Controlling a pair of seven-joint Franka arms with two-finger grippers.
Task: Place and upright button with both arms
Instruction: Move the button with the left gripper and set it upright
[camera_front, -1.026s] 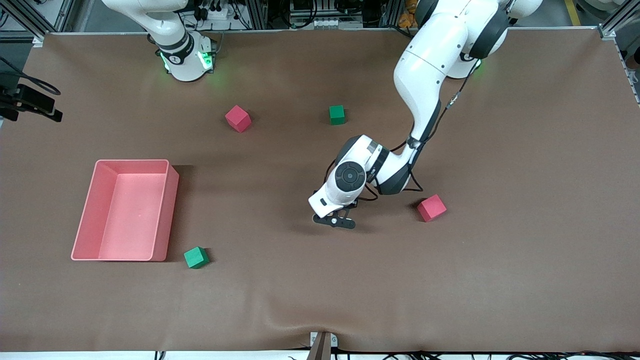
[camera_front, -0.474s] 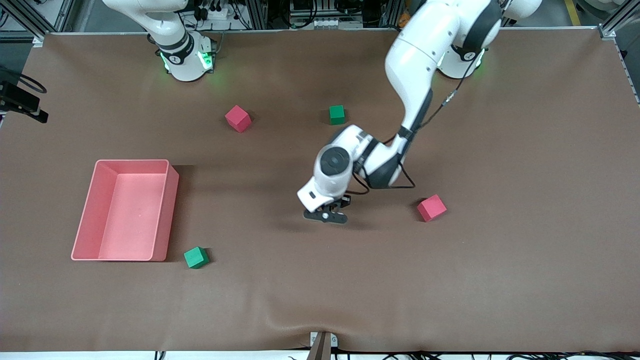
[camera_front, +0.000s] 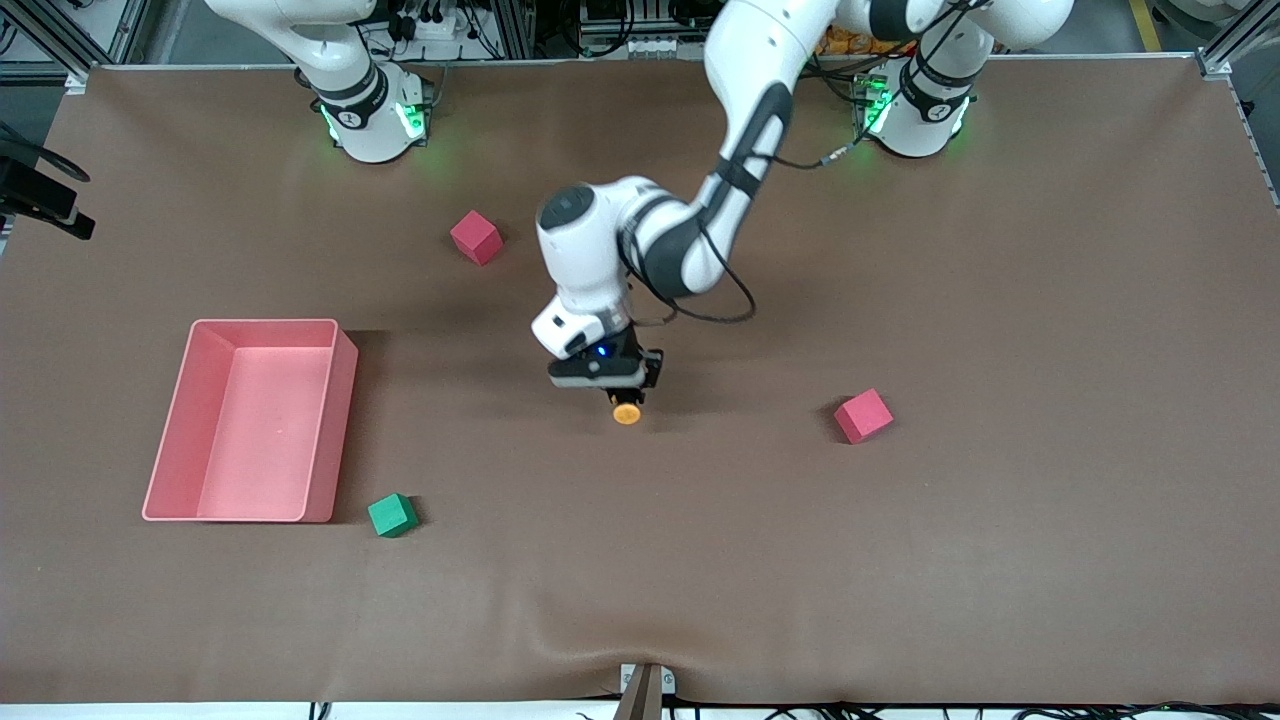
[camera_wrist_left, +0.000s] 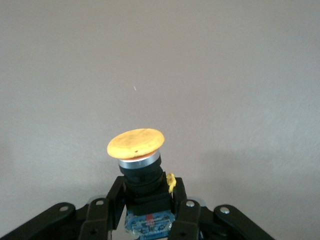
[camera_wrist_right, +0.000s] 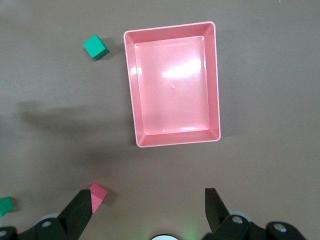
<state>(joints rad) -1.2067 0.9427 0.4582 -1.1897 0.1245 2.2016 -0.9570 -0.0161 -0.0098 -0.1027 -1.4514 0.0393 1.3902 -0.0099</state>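
Firmly in left gripper (camera_front: 622, 395): button (camera_front: 627, 413)

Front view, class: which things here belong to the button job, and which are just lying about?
Belonging to the job:
- button, held in the shut left hand above the table
- right hand, open, waiting above the pink tray

Just lying about:
- pink tray
- two red cubes
- green cube beside the tray

The white jointed left arm (camera_front: 760, 110) is reaching from its green-lit base over the table's middle, wrist bent downward, its black two-finger left gripper (camera_wrist_left: 147, 212) clamping shut on a held part. The black right gripper (camera_wrist_right: 150, 210) is hanging high, jaws spread wide, waiting.
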